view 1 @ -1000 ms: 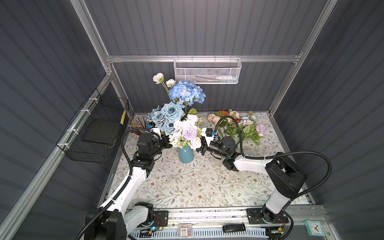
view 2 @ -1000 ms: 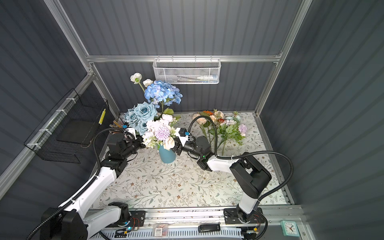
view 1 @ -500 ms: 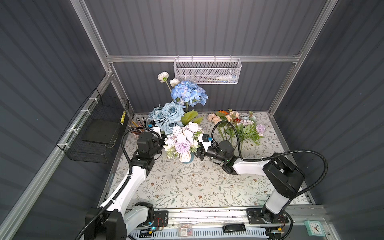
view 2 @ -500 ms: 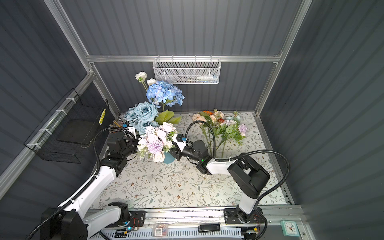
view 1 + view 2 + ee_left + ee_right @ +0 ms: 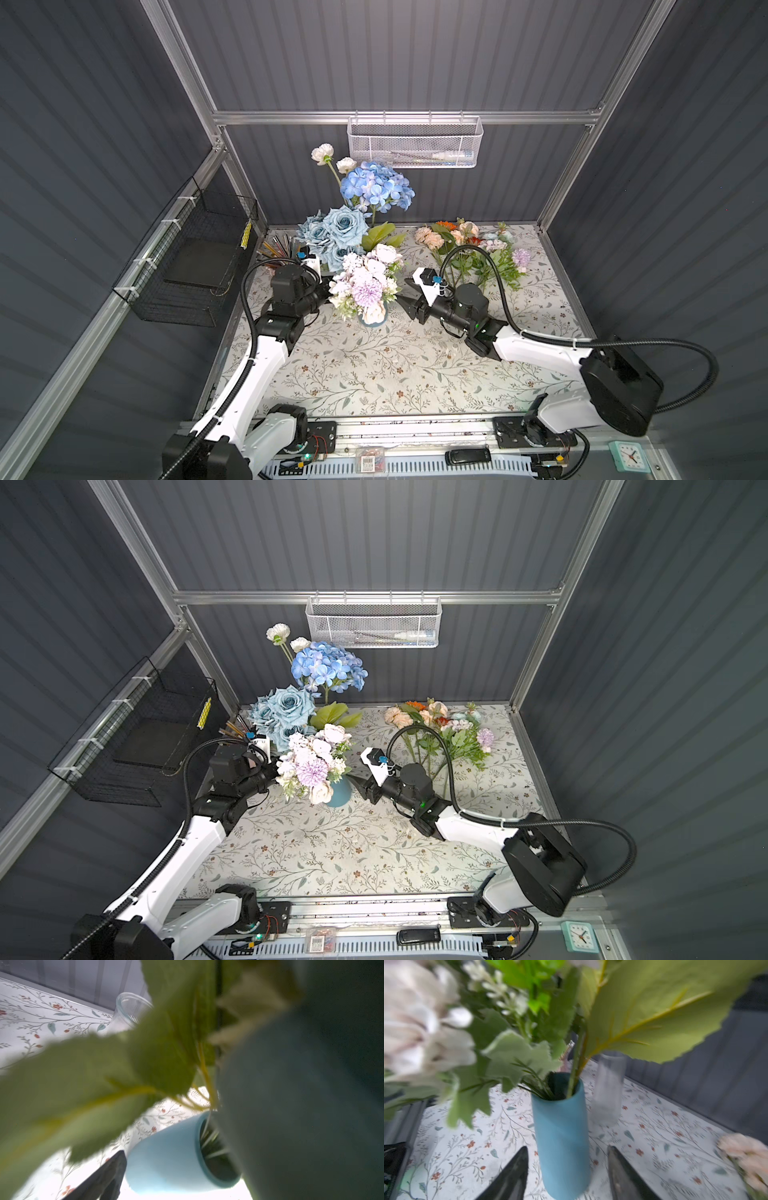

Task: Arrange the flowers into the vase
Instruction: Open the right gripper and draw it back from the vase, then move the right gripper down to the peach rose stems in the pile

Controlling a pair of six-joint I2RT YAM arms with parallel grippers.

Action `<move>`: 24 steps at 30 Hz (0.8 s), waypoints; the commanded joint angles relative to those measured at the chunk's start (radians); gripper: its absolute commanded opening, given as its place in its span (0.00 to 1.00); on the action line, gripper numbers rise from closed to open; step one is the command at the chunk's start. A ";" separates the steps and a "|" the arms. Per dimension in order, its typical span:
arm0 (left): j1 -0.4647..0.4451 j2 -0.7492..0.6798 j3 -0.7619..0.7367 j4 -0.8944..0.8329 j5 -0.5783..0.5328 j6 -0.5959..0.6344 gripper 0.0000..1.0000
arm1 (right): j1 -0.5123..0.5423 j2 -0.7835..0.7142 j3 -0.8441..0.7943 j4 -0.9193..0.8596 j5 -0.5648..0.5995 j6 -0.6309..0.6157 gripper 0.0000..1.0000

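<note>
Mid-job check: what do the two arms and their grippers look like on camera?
Both the left arm and right arm have white link shells, black joint housings and a black corrugated cable looping along them. Each wrist carries a white camera block with a blue fitting. The right gripper has dark, tapered, pointed fingers; the left gripper shows one like it.

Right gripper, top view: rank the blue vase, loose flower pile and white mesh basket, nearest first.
From the right gripper:
1. blue vase, right beside its fingertips.
2. loose flower pile, lying toward the back right.
3. white mesh basket, up on the back wall.
</note>
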 commanded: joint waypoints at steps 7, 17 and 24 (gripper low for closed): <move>-0.004 -0.010 0.037 -0.156 0.012 0.092 1.00 | -0.114 -0.142 0.128 -0.580 0.220 0.120 0.78; -0.004 -0.052 0.064 -0.281 -0.006 0.147 1.00 | -0.282 -0.126 0.205 -0.764 0.258 0.210 0.99; -0.004 -0.104 0.029 -0.254 -0.079 0.095 1.00 | -0.351 -0.033 0.315 -0.898 0.223 0.264 0.84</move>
